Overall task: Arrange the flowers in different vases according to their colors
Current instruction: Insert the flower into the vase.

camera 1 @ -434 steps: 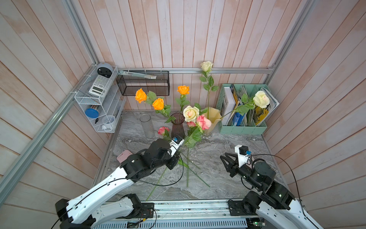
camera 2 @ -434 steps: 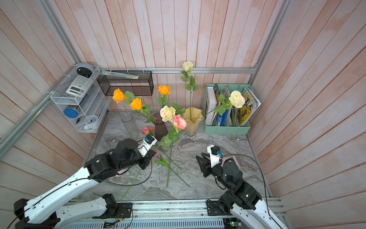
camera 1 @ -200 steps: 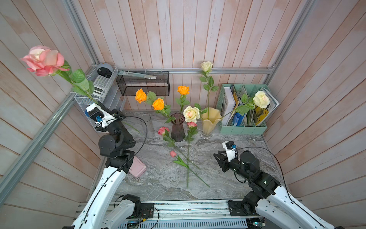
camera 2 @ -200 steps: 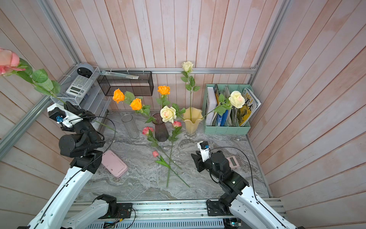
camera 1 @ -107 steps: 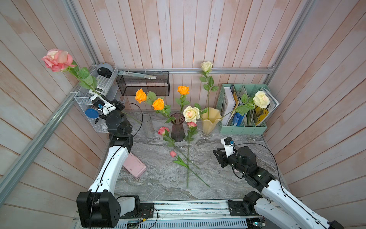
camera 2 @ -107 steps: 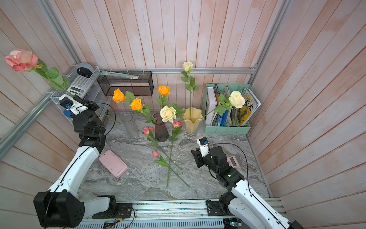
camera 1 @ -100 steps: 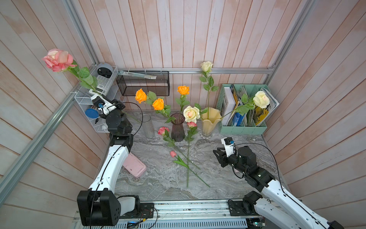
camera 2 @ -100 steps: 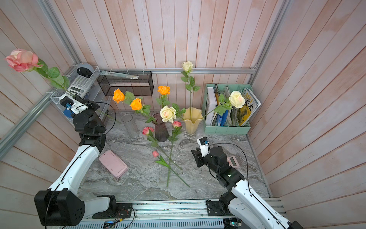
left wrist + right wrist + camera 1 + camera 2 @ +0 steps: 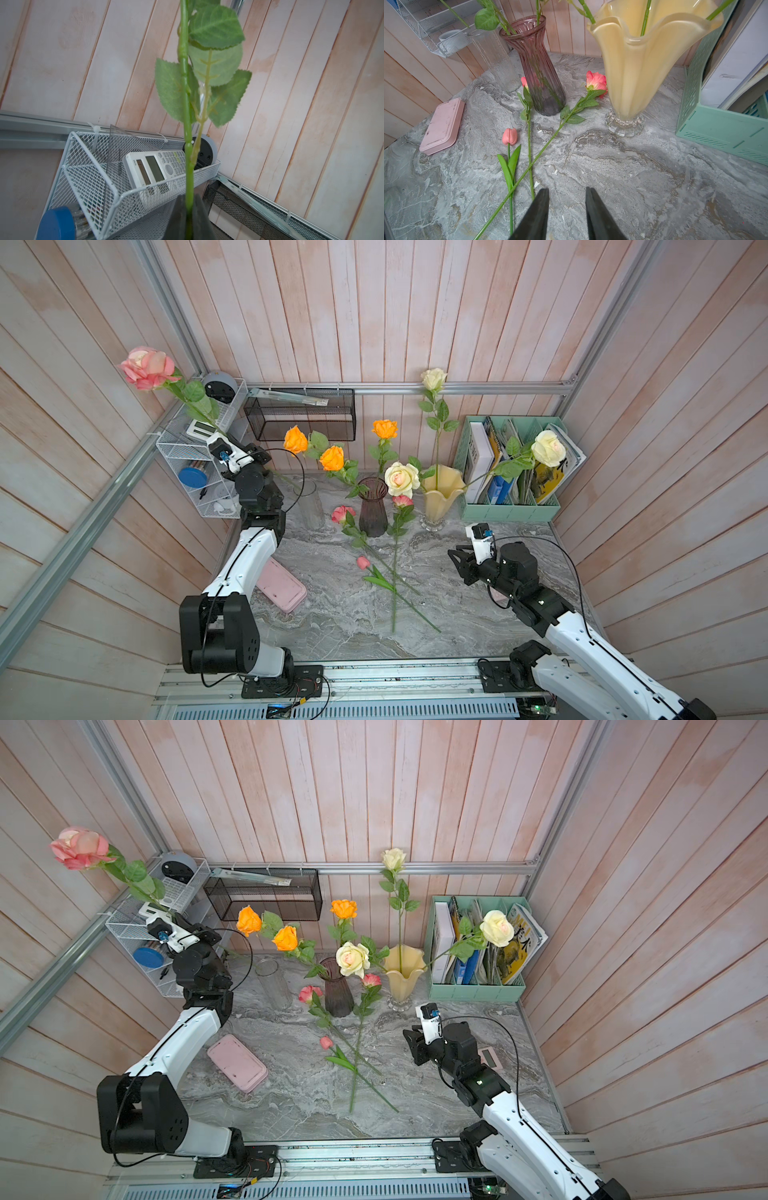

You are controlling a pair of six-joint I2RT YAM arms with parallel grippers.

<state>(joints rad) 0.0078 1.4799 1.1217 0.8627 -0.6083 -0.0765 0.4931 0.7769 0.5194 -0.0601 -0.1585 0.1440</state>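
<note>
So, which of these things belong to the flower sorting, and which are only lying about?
Belong: pink rose in the left gripper; two pink roses on the table; orange roses; cream roses; clear vase; purple vase; yellow vase.
Lying about: pink box; mint file holder; white wire rack; black mesh basket; likely the pink tulip.

The left pincer (image 9: 169,920) is clamping a pink rose (image 9: 79,846) by its stem, holding the bloom high beside the wire rack (image 9: 120,923). The right pincer (image 9: 411,1042) is hovering above the counter (image 9: 415,1106), jaws apart.
</note>
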